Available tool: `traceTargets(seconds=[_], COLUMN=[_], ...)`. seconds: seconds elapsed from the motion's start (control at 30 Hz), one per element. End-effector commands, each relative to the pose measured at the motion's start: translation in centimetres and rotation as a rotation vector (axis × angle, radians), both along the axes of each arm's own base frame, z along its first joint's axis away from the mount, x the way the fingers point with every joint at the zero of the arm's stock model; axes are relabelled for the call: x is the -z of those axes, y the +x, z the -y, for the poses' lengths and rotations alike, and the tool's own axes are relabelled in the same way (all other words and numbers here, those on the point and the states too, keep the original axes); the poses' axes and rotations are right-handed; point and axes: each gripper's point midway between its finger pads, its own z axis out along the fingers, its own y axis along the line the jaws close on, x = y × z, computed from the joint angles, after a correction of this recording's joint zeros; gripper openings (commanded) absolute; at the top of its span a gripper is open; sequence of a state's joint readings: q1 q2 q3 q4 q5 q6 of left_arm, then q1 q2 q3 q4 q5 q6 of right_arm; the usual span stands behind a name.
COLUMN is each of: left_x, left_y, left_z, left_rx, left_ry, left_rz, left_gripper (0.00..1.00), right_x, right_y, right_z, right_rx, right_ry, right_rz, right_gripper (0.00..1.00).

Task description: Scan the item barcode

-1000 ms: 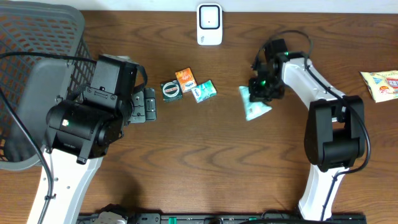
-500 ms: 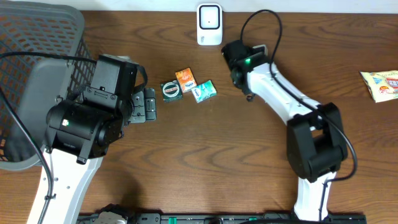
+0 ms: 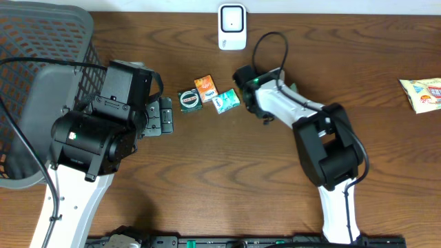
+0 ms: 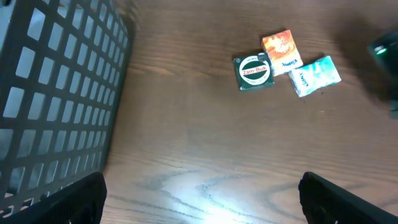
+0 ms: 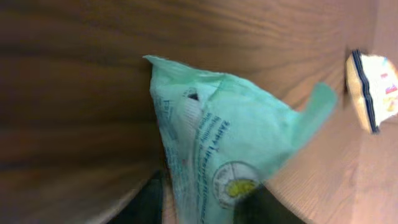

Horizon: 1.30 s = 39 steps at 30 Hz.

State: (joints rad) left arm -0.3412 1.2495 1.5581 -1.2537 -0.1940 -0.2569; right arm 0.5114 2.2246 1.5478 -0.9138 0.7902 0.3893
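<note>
Over the last second the right arm is moving across the middle of the tabletop [image 3: 207,179], nearing the scanner [image 3: 232,26] and then coming down beside the small packets [image 3: 209,94]. The green pouch [image 5: 217,143] is sitting between the dark fingers of the right end effector [image 5: 208,208]. I cannot tell whether they are clamping it or letting it go. The left end effector [image 4: 202,205] is standing wide apart and holding nothing. I am judging the pickup done and the scan unconfirmed, since no barcode is showing toward the scanner.
</note>
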Motion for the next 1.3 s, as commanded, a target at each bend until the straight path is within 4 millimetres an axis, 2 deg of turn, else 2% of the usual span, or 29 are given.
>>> traceTargets(seconds=[0.0, 0.1, 0.13, 0.27, 0.4, 0.47, 0.53, 0.67, 0.77, 0.9, 1.0, 1.2, 1.23, 1.27], left_x=[-0.2, -0.2, -0.2, -0.2, -0.2, -0.2, -0.2, -0.2, -0.2, -0.2, -0.2, -0.2, -0.2, -0.2], left_y=[0.2, 0.2, 0.2, 0.2, 0.2, 0.2, 0.2, 0.2, 0.2, 0.2, 0.2, 0.2, 0.2, 0.2], left_z=[-0.4, -0.4, -0.4, -0.4, -0.4, -0.4, -0.4, -0.4, -0.4, -0.4, -0.4, -0.4, -0.4, -0.4], left_rx=[-0.006, -0.006, -0.006, -0.006, -0.006, -0.006, -0.006, -0.006, -0.006, -0.006, -0.006, -0.006, -0.006, -0.006], left_ry=[0.019, 0.018, 0.019, 0.019, 0.019, 0.019, 0.019, 0.019, 0.018, 0.018, 0.019, 0.018, 0.019, 0.019], left_rz=[0.004, 0.005, 0.004, 0.004, 0.004, 0.005, 0.004, 0.005, 0.005, 0.005, 0.005, 0.005, 0.004, 0.004], left_gripper=[0.98, 0.98, 0.98, 0.98, 0.98, 0.98, 0.98, 0.98, 0.98, 0.98, 0.98, 0.98, 0.98, 0.98], right_x=[-0.6, -1.3, -1.6, -3.0, -4.4, -4.4, -3.5, -1.2, -0.9, -0.6, -0.3, 1.1, 1.5, 1.8], right_y=[-0.1, -0.3, -0.3, -0.2, 1.0, 1.7, 1.9, 0.7, 0.0, -0.3, -0.4, -0.6, -0.7, -0.8], right_z=[-4.2, -6.5, -7.2, -8.5, -7.7, -6.9, -6.4, -6.9, -6.1, -3.5, -2.2, -2.4, -2.5, -2.6], right_rx=[-0.064, -0.108, -0.122, -0.145, -0.112, -0.093, -0.089, -0.154, -0.124, -0.045, -0.012, -0.021, -0.024, -0.027], right_ry=[0.068, 0.084, 0.089, 0.093, 0.116, 0.165, 0.256, 0.552, 0.696, 0.727, 0.729, 0.729, 0.729, 0.729], right_rz=[0.015, 0.026, 0.032, 0.038, 0.051, 0.023, -0.050, -0.285, -0.363, -0.387, -0.392, -0.389, -0.389, -0.388], right_gripper=[0.45, 0.64, 0.68, 0.69, 0.72, 0.72, 0.72, 0.67, 0.67, 0.66, 0.64, 0.60, 0.58, 0.52])
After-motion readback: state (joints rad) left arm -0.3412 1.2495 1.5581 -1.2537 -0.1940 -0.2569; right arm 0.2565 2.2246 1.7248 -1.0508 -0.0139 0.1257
